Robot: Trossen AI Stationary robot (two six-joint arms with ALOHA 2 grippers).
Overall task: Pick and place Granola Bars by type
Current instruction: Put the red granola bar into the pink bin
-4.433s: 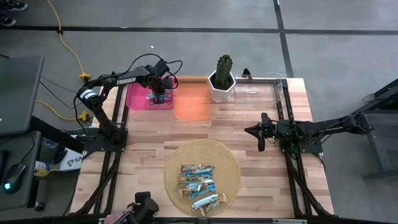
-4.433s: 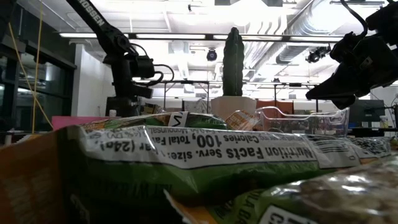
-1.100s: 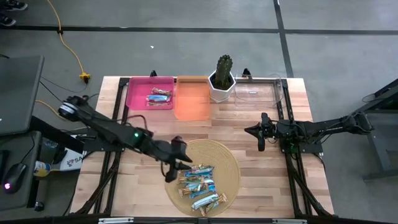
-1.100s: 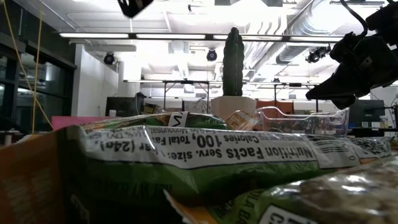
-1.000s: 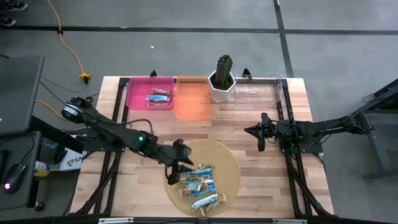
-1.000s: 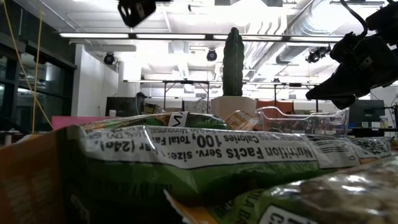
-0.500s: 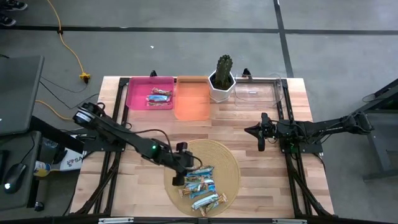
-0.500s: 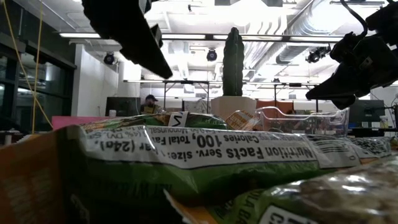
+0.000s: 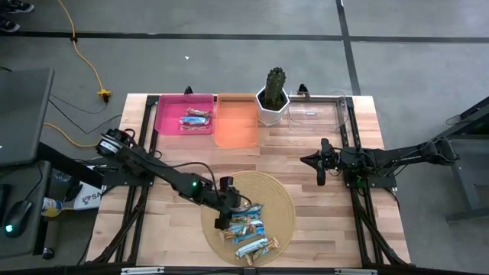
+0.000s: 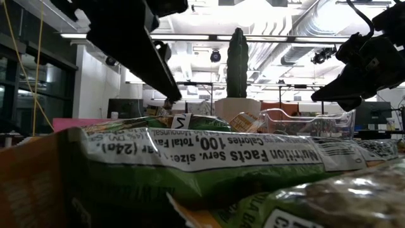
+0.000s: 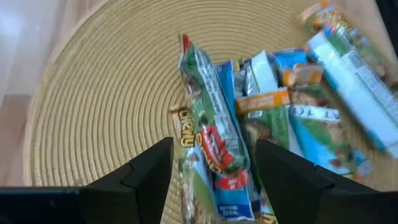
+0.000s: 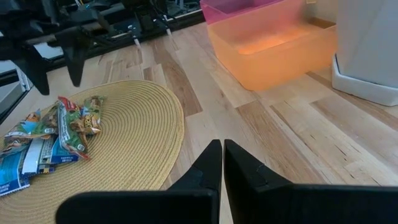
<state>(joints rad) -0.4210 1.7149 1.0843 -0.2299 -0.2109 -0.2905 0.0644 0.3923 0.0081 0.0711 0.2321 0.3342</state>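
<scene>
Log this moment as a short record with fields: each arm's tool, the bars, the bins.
left tool: open, over the pile's edge on the woven mat
right tool: shut, waiting to the mat's right
granola bars: heaped on the mat
pink bin: holds sorted bars
orange bin: no bars visible
clear bin: beside the cactus

Your wooden table (image 9: pixel 306 164) sits on a grey concrete floor (image 9: pixel 229 65) crossed by dark lines; upper left, a yellow cable (image 9: pixel 85 57) trails. Ceiling strip lights (image 10: pixel 190 37) glow.
</scene>
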